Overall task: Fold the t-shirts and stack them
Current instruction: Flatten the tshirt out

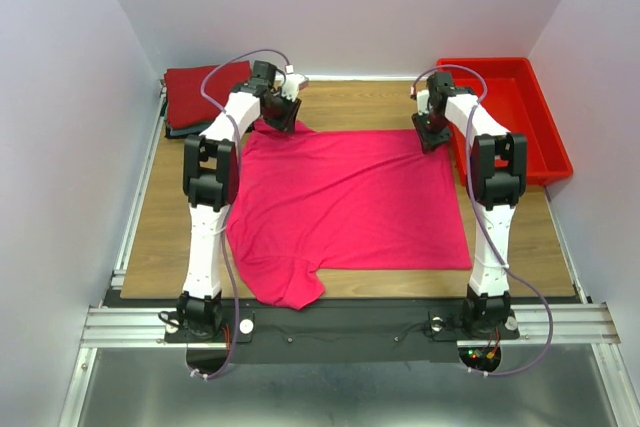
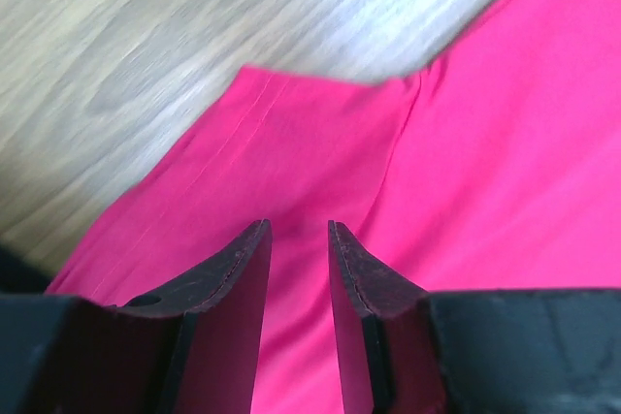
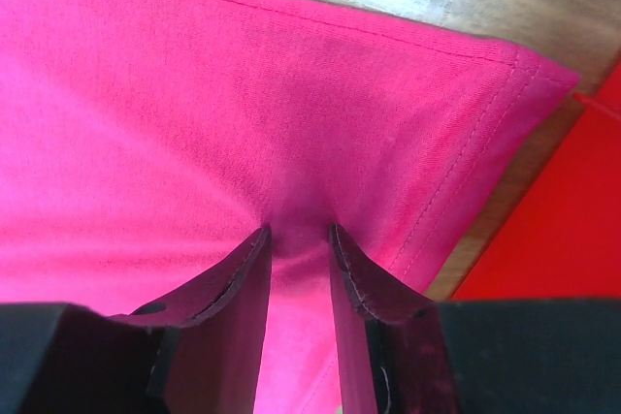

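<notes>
At the far edge, right gripper [image 3: 298,230] is part open over the tee [image 1: 350,207]; left gripper [image 2: 298,225] hold cannot be determined. One corner may slip, skewing the fold.

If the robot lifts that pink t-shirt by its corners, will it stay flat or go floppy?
Probably floppy: the pink t-shirt puckers near the right gripper. It lies thin and flat, so likely light. Its sleeve would probably dangle.
</notes>
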{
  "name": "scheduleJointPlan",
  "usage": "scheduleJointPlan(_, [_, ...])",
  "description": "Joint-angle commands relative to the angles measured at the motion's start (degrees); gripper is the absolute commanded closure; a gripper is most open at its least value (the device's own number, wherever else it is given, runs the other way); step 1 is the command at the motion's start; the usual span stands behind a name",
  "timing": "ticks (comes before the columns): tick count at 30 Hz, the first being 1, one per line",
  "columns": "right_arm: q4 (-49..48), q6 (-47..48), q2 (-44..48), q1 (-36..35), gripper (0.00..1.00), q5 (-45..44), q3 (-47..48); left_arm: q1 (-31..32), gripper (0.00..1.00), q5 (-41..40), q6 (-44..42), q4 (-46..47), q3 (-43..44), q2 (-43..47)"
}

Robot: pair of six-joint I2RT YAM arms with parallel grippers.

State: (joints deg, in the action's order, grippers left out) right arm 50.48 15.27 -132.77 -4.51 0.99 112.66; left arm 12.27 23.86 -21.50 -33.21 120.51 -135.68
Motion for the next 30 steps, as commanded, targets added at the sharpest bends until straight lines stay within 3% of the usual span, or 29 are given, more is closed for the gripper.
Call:
scheduleJointPlan(1, [3.40,0.38,-1.18,0.29,0.64,3.04,1.33,0.47,0.59,-1.18,4.00,1.66,4.64,-2.74])
scheduleJointPlan(10, [3.75,0.55,-0.12,0.29,0.64,5.16,1.24,1.26,0.59,-3.12,4.01,1.66,11.23,-10.66])
scheduleJointPlan(19, [3.75,0.29,-3.63,0.29,0.64,5.07,4.05,1.88,0.33,-2.50,1.28,3.59,18.53,-13.74])
scheduleJointPlan(25, [4.10,0.11,-4.16,0.29,0.63,5.86,6.95,1.88,0.27,-4.08,-0.65,5.79,18.71,-12.51])
scheduleJointPlan(30, [4.80,2.83,0.13,0.21,0.52,11.74,8.27,1.70,0.26,-0.40,-2.23,6.76,14.68,-2.60])
